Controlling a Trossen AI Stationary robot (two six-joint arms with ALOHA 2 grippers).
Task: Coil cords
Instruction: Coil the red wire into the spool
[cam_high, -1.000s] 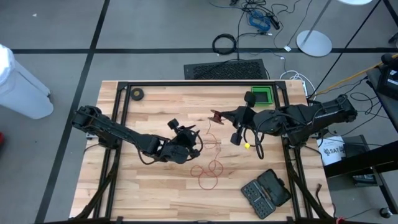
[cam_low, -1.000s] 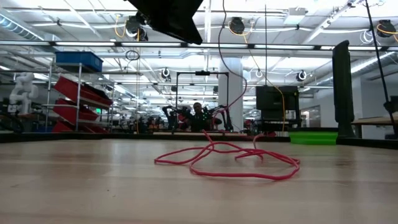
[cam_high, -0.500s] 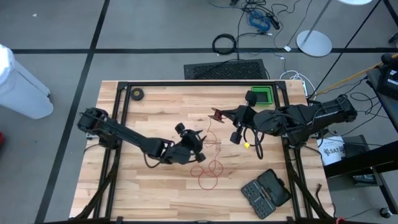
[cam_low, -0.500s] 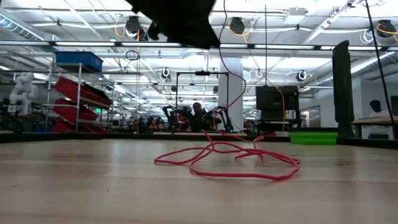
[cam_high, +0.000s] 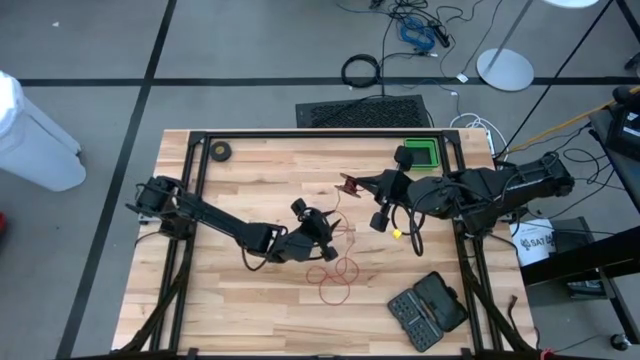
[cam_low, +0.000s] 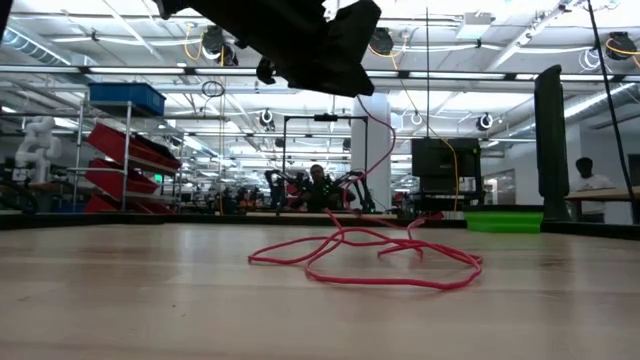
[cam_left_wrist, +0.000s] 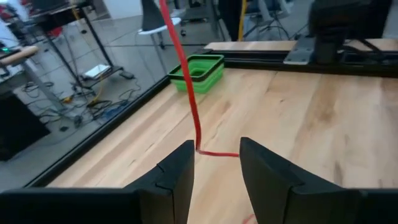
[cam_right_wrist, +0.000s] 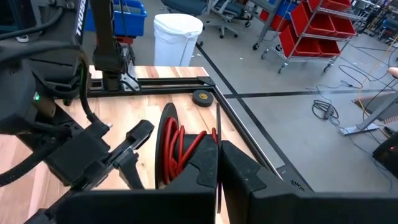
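Observation:
The thin red cord (cam_high: 336, 268) lies in loose loops on the wooden table. One strand (cam_low: 383, 150) rises from them to the black reel (cam_right_wrist: 168, 146), which has red turns wound on it. My right gripper (cam_high: 356, 184) is shut on that reel above the table's far middle. My left gripper (cam_high: 325, 222) hovers open above the loops. In the left wrist view the rising strand (cam_left_wrist: 189, 81) stands just beyond the gap between its fingertips (cam_left_wrist: 216, 146). My right gripper is shut on the reel at the side of its red winding (cam_right_wrist: 204, 144); the fingers themselves hide the exact place. They come about level from the table's right. The reel stands on edge, lifted clear of the table, with the cord hanging slack from it.
A green bin (cam_high: 422, 153) sits at the far right, a black case (cam_high: 428, 308) at the near right, and a small black roll (cam_high: 221, 151) at the far left. Black frame rails (cam_high: 300, 134) border the table. Bare wood lies to the near left.
My left gripper has gone down and toward the table's right, up to the rising strand, rolling a little as it went. The loops on the table and my right gripper with the reel have stayed where they were.

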